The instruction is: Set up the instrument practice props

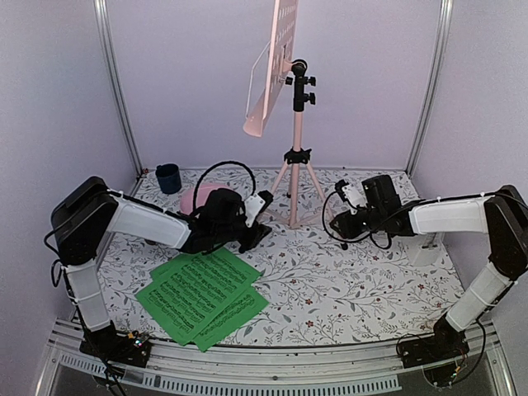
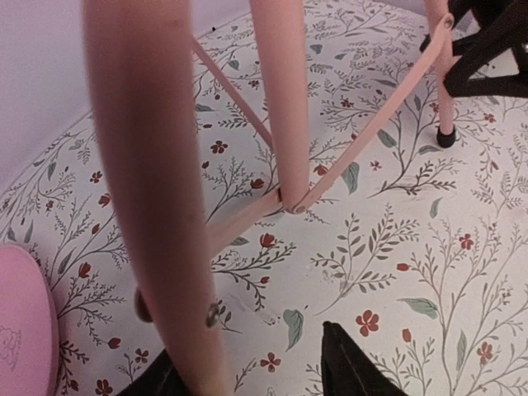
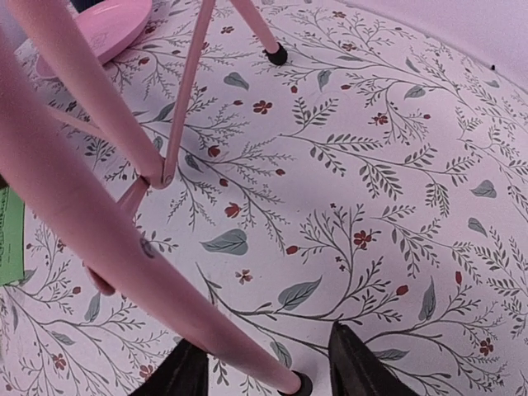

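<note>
The pink tripod music stand [image 1: 294, 157] stands at the back middle of the table, its perforated desk [image 1: 272, 74] high up and tilted. My left gripper [image 1: 261, 216] is open, and the stand's left leg [image 2: 157, 206] passes between its jaws, close to the left finger [image 2: 157, 381]. My right gripper [image 1: 337, 216] is open with the right leg [image 3: 124, 223] between its jaws; the leg's black foot [image 3: 299, 384] rests on the table. Green sheet-music pages [image 1: 202, 297] lie flat at the front left. The white pyramid metronome [image 1: 426, 247] stands at the right, behind my right arm.
A pink plate [image 1: 196, 198] lies behind my left gripper and shows in the left wrist view [image 2: 21, 330] and the right wrist view [image 3: 107, 25]. A dark blue cup [image 1: 168, 177] stands at the back left. Walls close the back and both sides.
</note>
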`<state>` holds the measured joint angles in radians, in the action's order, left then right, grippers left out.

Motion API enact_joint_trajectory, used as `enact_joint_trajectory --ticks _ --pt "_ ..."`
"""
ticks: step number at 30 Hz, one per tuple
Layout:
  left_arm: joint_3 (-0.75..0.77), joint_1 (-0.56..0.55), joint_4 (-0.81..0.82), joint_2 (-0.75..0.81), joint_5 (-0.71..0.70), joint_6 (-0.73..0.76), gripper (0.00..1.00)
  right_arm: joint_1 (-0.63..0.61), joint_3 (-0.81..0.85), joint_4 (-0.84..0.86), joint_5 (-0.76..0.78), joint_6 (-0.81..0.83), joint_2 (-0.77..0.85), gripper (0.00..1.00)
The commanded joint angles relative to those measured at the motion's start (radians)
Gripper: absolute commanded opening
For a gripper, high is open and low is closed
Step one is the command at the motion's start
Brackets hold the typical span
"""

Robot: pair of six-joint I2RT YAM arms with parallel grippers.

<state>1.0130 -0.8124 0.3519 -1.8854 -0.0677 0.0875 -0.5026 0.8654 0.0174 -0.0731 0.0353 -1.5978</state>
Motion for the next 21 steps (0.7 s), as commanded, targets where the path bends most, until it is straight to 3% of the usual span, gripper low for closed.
enact_joint_trajectory --ticks 1,11,21 --pt "0.018 -0.012 -0.019 0.004 0.106 -0.030 0.55 0.018 0.023 0.067 -0.001 -0.010 0.058 0.59" --pt "0.042 0.013 -0.073 0.010 0.255 -0.044 0.70 0.018 -0.007 0.073 -0.097 -0.030 0.166 0.91" --pt "0.016 0.081 -0.083 0.025 0.381 -0.068 0.80 0.018 -0.010 0.034 -0.105 -0.082 0.221 0.97"
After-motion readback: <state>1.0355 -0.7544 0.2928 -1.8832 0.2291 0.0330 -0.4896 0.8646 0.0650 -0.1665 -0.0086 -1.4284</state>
